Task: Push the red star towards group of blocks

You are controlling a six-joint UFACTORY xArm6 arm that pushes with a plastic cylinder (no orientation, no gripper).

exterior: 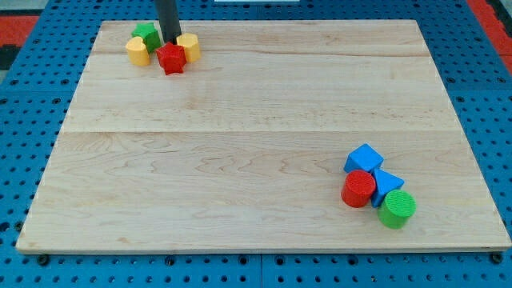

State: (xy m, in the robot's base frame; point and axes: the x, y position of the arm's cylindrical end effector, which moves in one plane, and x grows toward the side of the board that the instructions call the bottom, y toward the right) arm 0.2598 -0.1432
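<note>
Red star near the table's top-left corner, likely light, rigid and slippery, best nudged on its upper-left face; no hand, only my tip touching its top edge

The rod is cut off by the frame's top edge, and its tip is partly hidden by the red star. At lower right, the red cylinder and green cylinder cover little of a blue block, leaving its triangular shape clear.
</note>
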